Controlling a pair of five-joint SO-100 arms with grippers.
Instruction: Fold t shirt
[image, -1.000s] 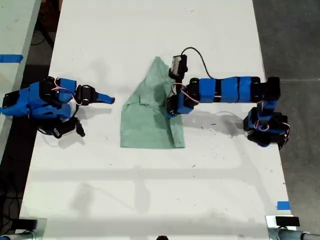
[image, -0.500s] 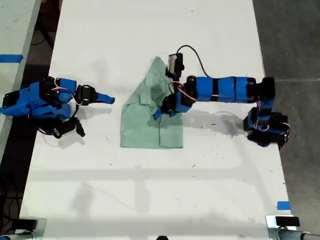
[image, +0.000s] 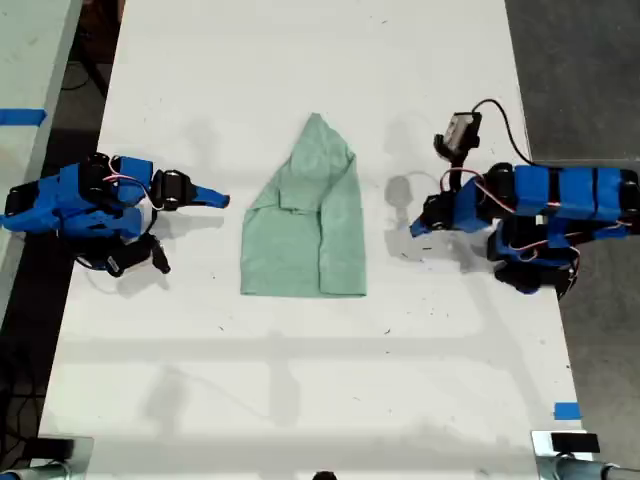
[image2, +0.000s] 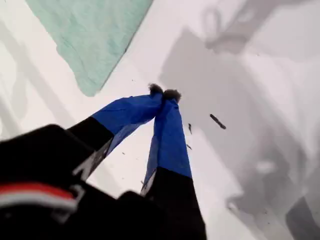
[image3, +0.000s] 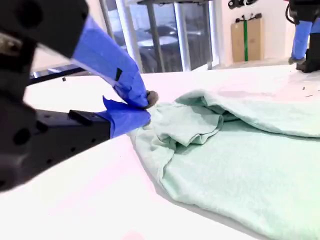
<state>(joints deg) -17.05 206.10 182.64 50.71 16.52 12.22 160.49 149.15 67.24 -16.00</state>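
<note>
So, t shirt (image: 300, 235): pale mint green, lying flat on the white table (image: 300, 400), partly folded, with nothing touching it.
Long axis: runs from the exterior view's top to its bottom, across the line between the two arms.
Pointing: the narrow pointed end faces the exterior view's top; the broad straight edge faces that view's bottom.
Folds: one flap is laid over along the shirt's side on the exterior view's right, its edge running parallel to the long axis. A smaller tuck sits below the point, and from low down it shows as a soft rumpled ridge (image3: 195, 130).
My first gripper (image: 415, 228): off the shirt, well apart from its edge on the exterior view's right, above bare table. In its own camera the blue jaws meet at the tips (image2: 164, 92), closed on nothing. A rounded corner of the shirt (image2: 90, 35) lies beyond them.
My second gripper (image: 215, 198): on the other side of the shirt, near its edge but apart from it, aimed towards the cloth. Its camera shows the blue jaws (image3: 145, 107) pressed together and empty, low over the table, with the shirt (image3: 240, 160) spread just past them.
Shirt's place: between the two grippers, touched by neither.
</note>
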